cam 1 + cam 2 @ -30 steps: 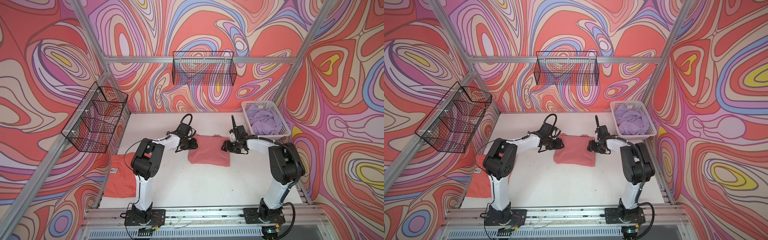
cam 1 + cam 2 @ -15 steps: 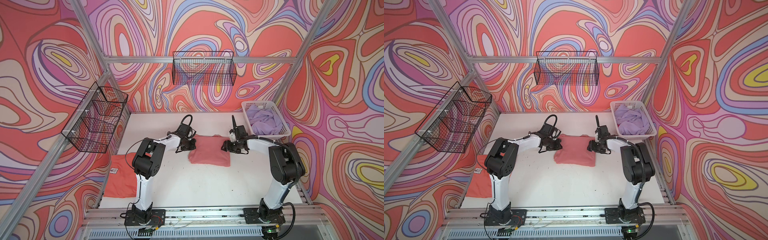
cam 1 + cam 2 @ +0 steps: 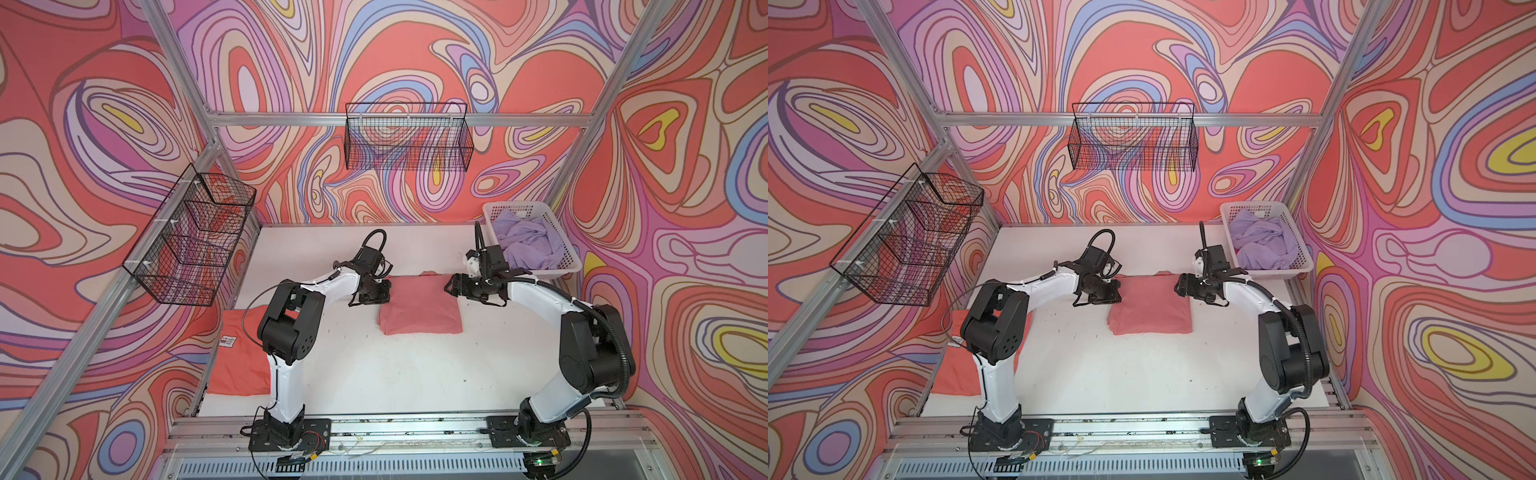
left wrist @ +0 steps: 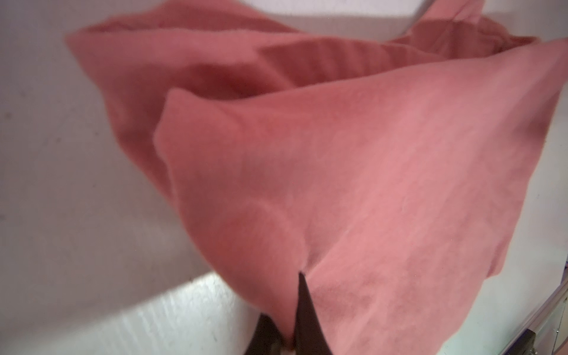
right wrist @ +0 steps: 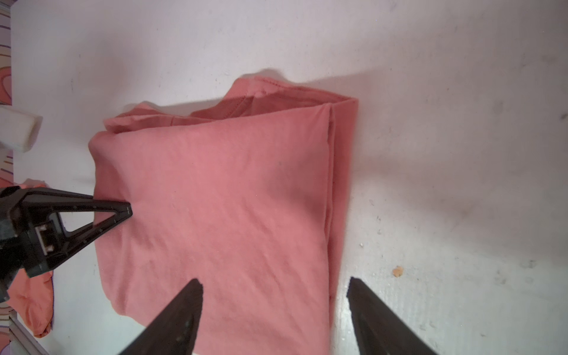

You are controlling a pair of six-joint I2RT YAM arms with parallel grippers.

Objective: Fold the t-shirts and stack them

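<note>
Orange-coral t-shirt (image 3: 241, 353) lies flat at the 8 o'clock edge of the table (image 3: 374, 374). My left gripper (image 3: 381, 293) is pinched tight on the 9 o'clock edge of the folded salmon-pink t-shirt (image 3: 419, 309), mid-table. My right gripper (image 5: 274, 282) stands wide apart astride its 3 o'clock edge, gripping nothing. Lavender t-shirt (image 3: 525, 245) lies crumpled in the white basket (image 3: 571, 266) at 2 o'clock.
</note>
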